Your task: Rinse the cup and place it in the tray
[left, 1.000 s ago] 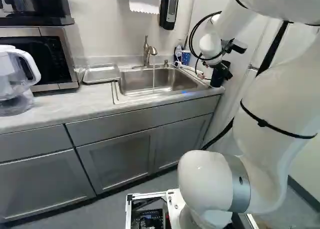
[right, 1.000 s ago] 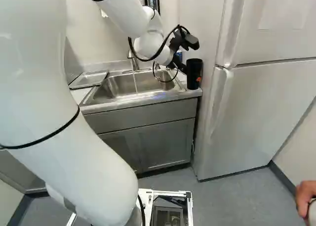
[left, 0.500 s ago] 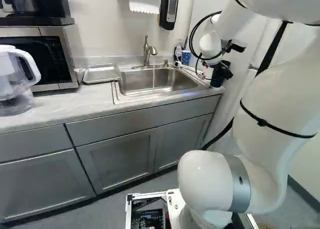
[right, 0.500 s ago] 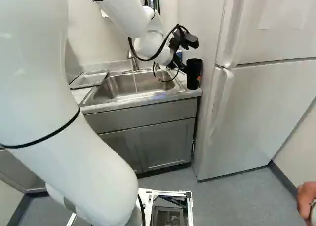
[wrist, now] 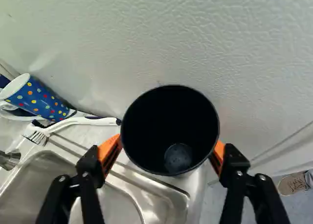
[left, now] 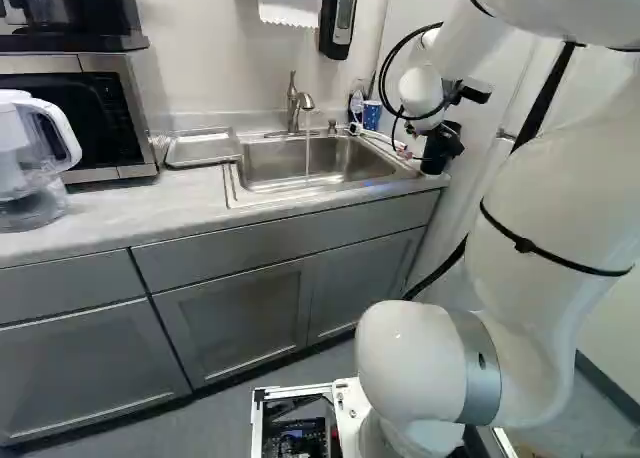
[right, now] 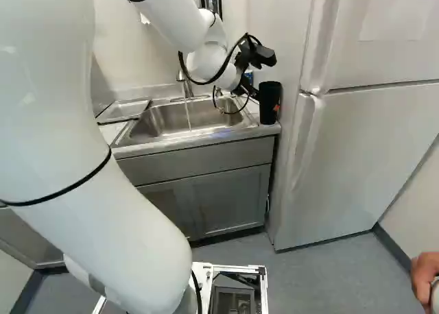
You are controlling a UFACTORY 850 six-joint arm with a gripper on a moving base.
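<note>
In the right base view my gripper point(right: 251, 92) is at the black cup point(right: 269, 103), which stands upright on the counter's right end beside the sink. The wrist view looks into the open mouth of this cup point(wrist: 171, 128). The orange pads of my gripper point(wrist: 167, 149) touch its wall from two opposite sides, so the gripper is shut on it. A metal tray point(left: 202, 147) lies on the counter left of the sink point(left: 310, 163). Water runs from the faucet point(left: 294, 106) into the basin.
A blue dotted cup point(wrist: 36, 99) and a white brush point(wrist: 78, 122) lie behind the sink, near the black cup. The fridge point(right: 370, 142) stands close to its right. A microwave point(left: 90, 113) and a clear pitcher point(left: 30, 163) are on the counter's left part.
The black cup has shifted or turned very slightly at the gripper; its orange mark shows a little differently. The arm and the base have hardly moved.
</note>
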